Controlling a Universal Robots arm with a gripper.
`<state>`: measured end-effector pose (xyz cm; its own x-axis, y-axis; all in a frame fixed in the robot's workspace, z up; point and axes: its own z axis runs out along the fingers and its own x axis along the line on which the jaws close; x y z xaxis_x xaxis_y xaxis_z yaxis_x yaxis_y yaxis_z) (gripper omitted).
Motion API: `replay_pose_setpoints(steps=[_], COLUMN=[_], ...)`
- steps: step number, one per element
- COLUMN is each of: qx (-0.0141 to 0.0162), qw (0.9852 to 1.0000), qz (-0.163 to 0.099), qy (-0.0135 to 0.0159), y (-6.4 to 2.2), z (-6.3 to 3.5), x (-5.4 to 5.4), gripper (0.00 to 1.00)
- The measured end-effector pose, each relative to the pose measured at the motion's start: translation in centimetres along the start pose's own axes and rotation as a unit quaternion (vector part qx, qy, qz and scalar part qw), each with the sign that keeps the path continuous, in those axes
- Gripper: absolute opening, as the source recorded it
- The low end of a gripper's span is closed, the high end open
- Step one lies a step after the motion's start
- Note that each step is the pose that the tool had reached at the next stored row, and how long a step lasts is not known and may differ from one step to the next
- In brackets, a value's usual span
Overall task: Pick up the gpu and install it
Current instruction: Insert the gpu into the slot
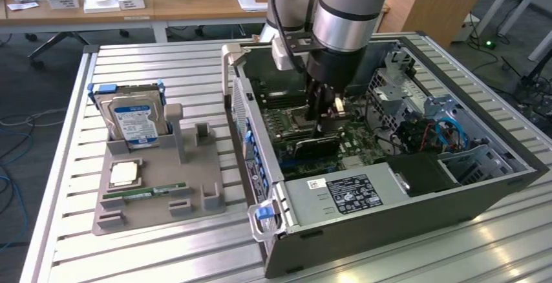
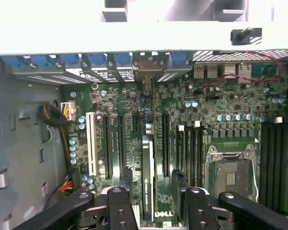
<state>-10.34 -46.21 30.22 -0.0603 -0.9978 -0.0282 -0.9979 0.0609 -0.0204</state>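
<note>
My counter (image 1: 155, 244) carries the open computer case (image 1: 414, 212) at the frame's right and a grey parts tray (image 1: 147, 215) at lower left, with a hard drive (image 1: 136, 123) standing in it. The graphics card (image 2: 147, 184) stands edge-on in a motherboard (image 2: 182, 110) slot, so I judge the install nearly done. My end effector (image 2: 152, 191), down inside the case, straddles the card with fingers (image 2: 126, 177) wide, seemingly gripping nothing. Case walls crowd me; straight up is clear.
</note>
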Motion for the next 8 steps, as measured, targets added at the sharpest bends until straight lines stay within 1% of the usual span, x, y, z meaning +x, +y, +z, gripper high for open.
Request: replay_pose_setpoints(steps=[5,8], qx=[0.0009,0.0017], qw=[1.0,1.0], qz=[0.0,0.0], qy=[0.0002,0.0008], y=[-0.01,0.0], z=[-1.22,-1.49], x=[0.0,0.0], gripper=[0.46,0.46])
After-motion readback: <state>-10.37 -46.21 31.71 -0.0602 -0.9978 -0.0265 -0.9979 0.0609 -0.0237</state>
